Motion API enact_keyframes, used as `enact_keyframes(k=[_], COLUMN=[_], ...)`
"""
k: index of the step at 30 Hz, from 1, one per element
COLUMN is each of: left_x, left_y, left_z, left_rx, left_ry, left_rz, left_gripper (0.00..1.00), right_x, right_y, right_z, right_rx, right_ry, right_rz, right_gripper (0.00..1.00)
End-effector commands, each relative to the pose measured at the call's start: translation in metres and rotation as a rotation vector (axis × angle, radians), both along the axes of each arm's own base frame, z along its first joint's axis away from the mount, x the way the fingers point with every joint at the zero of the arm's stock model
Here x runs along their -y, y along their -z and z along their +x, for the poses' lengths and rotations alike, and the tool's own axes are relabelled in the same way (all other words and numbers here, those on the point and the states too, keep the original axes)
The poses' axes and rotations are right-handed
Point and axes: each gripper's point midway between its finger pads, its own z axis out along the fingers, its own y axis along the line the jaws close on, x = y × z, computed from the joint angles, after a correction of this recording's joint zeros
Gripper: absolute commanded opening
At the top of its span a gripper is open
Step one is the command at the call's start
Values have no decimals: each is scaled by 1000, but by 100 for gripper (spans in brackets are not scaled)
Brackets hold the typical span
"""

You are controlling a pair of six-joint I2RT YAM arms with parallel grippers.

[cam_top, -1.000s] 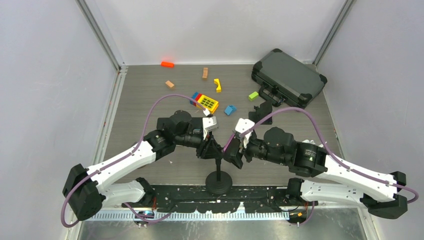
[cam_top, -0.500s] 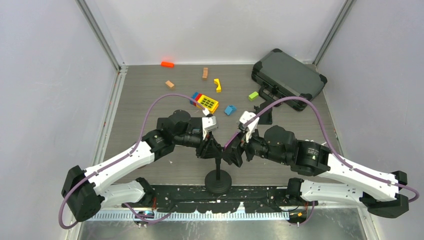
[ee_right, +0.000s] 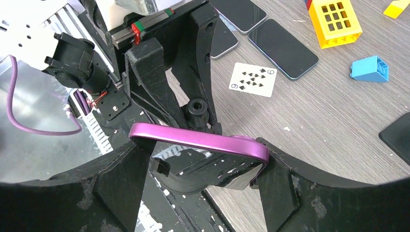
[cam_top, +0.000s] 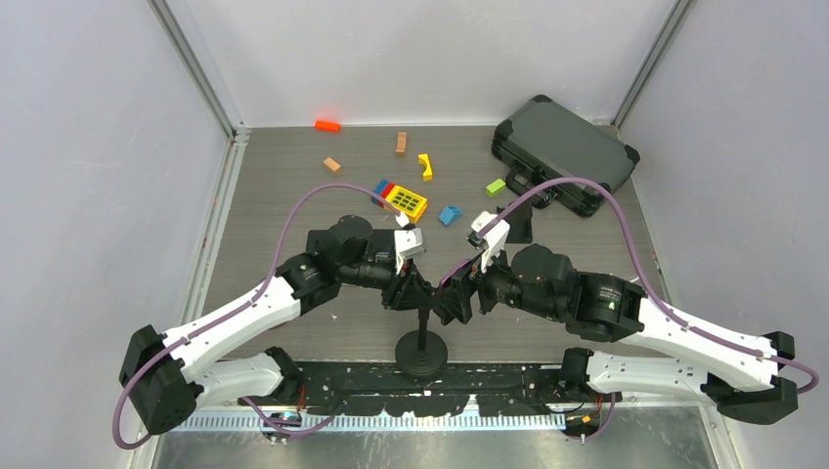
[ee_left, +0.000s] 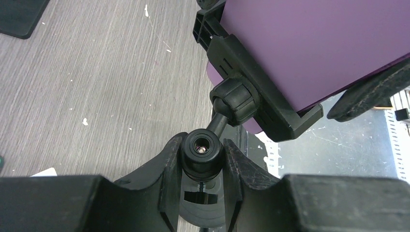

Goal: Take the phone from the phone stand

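The purple phone (ee_left: 314,43) still sits in the black cradle (ee_left: 256,94) of the phone stand. My left gripper (ee_left: 202,154) is shut on the stand's round knob (ee_left: 202,149) at the top of the pole. In the top view it (cam_top: 411,289) is above the stand's round base (cam_top: 421,354). My right gripper (ee_right: 199,166) is shut on the phone (ee_right: 198,139), with one finger on each long edge. In the top view it (cam_top: 452,303) is just right of the pole.
Three other phones (ee_right: 283,48) and a playing card (ee_right: 252,79) lie on the table behind the stand. Coloured blocks (cam_top: 406,200) are scattered further back. A black case (cam_top: 565,151) stands at the back right, with a flat black piece (cam_top: 510,223) in front of it.
My right wrist has turned and shifted slightly left while holding the phone. The stand's base has slid a little to the left. My left gripper has stayed on the knob.
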Motion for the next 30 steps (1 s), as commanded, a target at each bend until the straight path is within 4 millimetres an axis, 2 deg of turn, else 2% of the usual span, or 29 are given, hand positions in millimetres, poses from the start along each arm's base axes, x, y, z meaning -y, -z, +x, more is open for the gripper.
enact_keyframes(k=[1, 8, 21, 30], left_x=[0, -1, -10, -13], left_y=[-39, -46, -48, -46], left_z=[-5, -1, -1, -1], left_rx=[73, 107, 153, 160], left_ry=[34, 9, -37, -50], left_rz=[-76, -94, -124, -126], left_gripper=[0, 0, 0, 0], right_x=[8, -3, -10, -5], right_y=[-29, -39, -17, -6], right_z=[23, 25, 33, 40], right_rx=[100, 131, 10, -67], right_ry=[103, 72, 188, 303], right_rz=[49, 77, 127, 178], right_gripper=[0, 0, 0, 0])
